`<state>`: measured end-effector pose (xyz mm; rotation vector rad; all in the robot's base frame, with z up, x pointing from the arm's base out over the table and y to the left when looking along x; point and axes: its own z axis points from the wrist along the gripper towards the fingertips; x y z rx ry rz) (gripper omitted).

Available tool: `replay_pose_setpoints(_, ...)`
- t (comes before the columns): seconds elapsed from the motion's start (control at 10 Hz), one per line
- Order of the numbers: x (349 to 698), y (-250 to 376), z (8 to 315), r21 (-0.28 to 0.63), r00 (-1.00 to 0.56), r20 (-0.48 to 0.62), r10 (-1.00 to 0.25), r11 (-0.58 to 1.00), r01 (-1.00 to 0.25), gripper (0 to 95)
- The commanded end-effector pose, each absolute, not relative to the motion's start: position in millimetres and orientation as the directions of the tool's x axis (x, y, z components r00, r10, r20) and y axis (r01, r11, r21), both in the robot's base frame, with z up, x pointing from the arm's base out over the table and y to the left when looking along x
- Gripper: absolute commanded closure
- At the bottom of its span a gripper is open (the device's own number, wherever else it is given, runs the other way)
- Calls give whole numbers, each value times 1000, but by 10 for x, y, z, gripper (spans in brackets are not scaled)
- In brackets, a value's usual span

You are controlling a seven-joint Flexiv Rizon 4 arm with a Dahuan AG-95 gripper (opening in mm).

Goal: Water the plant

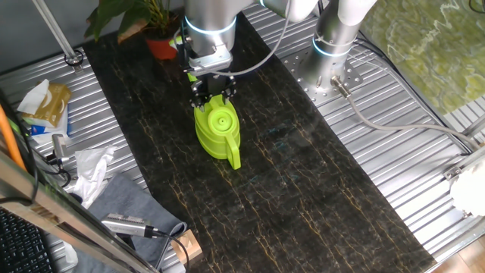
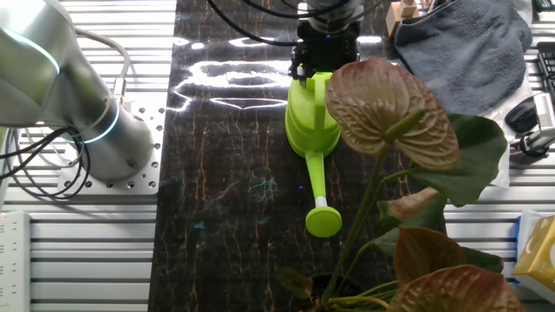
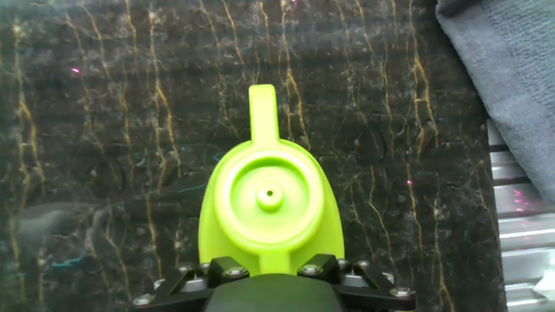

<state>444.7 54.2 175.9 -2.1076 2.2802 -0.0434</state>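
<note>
I have the gripper (image 1: 211,97) right over the watering can (image 1: 218,133), can't tell if jaws have closed on it; plant (image 1: 155,30) sits just behind the jaws, spout pointing that way.

text: none legible | labels: none | numbers: none

Lime-green watering can (image 1: 217,133), grey cloth (image 1: 121,199), tissue packet (image 1: 45,102).
</note>
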Motion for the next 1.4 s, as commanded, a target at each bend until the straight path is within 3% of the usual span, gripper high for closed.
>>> replay_pose_setpoints(0.1, 4447, 541, 1747, -46, -78, -7, -997, 78, -996, 380)
replay_pose_setpoints(0.5, 4463, 594, 1690, -44, -107, -12, -994, 108, -993, 380)
replay_pose_setpoints(0.6, 4465, 620, 1677, -44, -116, -10, -993, 116, -992, 570)
replay_pose_setpoints(1.0, 4466, 636, 1669, -44, -134, -12, -991, 134, -990, 570)
replay_pose_setpoints(1.1, 4463, 635, 1668, -44, -139, -15, -990, 140, -989, 760)
replay_pose_setpoints(1.2, 4462, 635, 1667, -44, -143, -17, -990, 143, -989, 760)
replay_pose_setpoints(1.3, 4461, 635, 1668, -43, -167, -19, -986, 168, -985, 950)
replay_pose_setpoints(1.4, 4461, 637, 1667, -43, -176, -19, -984, 177, -983, 950)
